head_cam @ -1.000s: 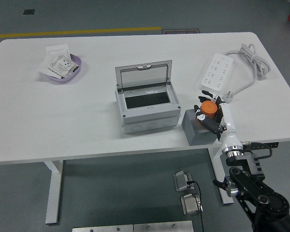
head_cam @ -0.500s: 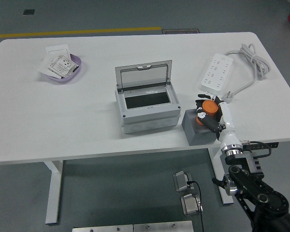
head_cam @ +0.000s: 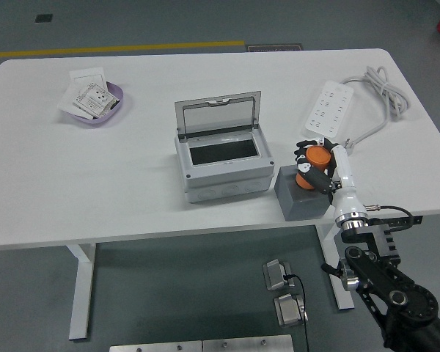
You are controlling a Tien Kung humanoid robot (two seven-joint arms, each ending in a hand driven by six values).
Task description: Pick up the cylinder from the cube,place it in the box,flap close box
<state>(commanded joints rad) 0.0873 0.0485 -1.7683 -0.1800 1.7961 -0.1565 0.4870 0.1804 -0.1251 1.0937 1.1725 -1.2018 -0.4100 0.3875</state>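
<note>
An orange cylinder (head_cam: 314,160) is in my right hand (head_cam: 313,163), whose fingers are curled around it. It is held just above the top of a grey cube (head_cam: 300,196) near the table's front edge. A grey box (head_cam: 223,165) stands left of the cube with its clear lid (head_cam: 218,115) raised toward the back. Its dark inside shows nothing in it. My left arm is out of view.
A white power strip (head_cam: 328,108) with a coiled cable (head_cam: 385,95) lies behind the cube at the right. A purple dish (head_cam: 97,104) with packets sits at the far left. The white table (head_cam: 132,176) is bare between dish and box.
My right hand has risen slightly and shifted a little toward the back with the orange cylinder, lifting it off the cube's top. The box and cube have not moved.
</note>
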